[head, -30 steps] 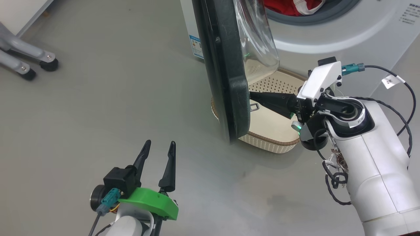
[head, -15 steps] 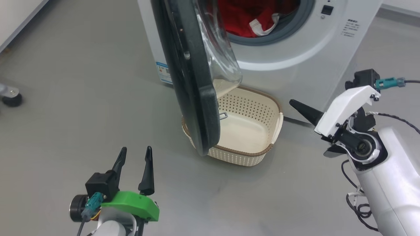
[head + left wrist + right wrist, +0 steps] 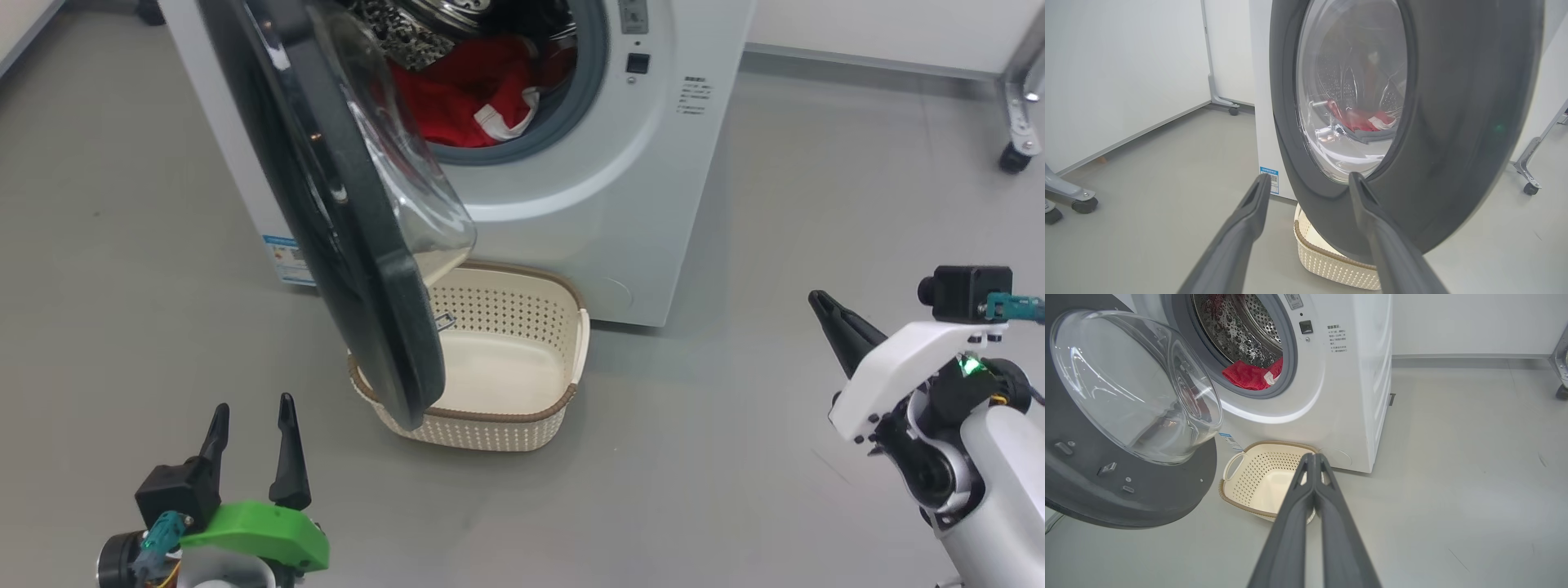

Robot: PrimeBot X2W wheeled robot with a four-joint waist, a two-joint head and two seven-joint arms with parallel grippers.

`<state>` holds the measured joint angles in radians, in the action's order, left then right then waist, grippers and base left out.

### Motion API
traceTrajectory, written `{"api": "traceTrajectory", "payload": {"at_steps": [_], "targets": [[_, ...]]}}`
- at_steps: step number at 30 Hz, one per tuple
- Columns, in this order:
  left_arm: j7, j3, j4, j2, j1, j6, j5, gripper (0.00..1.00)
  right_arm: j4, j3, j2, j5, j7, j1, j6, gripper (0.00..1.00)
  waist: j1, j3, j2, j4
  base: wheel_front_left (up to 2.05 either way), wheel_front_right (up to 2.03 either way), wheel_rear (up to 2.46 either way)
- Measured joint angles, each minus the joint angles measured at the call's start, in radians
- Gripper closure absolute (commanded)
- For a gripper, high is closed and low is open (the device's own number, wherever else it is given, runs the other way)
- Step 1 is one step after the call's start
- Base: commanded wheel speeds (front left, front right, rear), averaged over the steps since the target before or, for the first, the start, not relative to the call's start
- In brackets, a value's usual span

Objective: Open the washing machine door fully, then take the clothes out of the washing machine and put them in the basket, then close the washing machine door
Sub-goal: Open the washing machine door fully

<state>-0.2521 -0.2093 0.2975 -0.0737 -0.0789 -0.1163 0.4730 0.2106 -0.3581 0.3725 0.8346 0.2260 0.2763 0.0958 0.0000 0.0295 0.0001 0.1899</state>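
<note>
Resting inside drum, clothes, door open

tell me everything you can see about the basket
The basket is a small cream plastic rounded rectangle with perforated walls, a smooth bottom, a brown woven-look rim and a loop handle at each end. It stands upright and empty on the grey floor, close before the washing machine, under the open washing machine door, whose lower edge hides its left end in the head view. Whether it touches the machine is unclear.
</note>
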Motion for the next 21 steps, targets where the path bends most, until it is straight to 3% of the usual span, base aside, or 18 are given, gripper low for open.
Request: {"api": "traceTrajectory", "payload": {"at_steps": [8,21], "targets": [[0.0,0.034,-0.021,0.001,0.018,0.015,-0.009,0.0,-0.053,-0.006,0.045,-0.128,-0.153,-0.102,-0.002,1.0,0.0,-0.022,0.0,-0.09,0.0,0.0,0.0],[0.0,0.047,-0.025,0.011,0.028,0.049,-0.034,0.0,-0.079,0.063,0.054,-0.213,-0.392,-0.257,-0.077,1.0,0.0,-0.019,0.0,-0.168,0.0,0.0,0.0]]}}
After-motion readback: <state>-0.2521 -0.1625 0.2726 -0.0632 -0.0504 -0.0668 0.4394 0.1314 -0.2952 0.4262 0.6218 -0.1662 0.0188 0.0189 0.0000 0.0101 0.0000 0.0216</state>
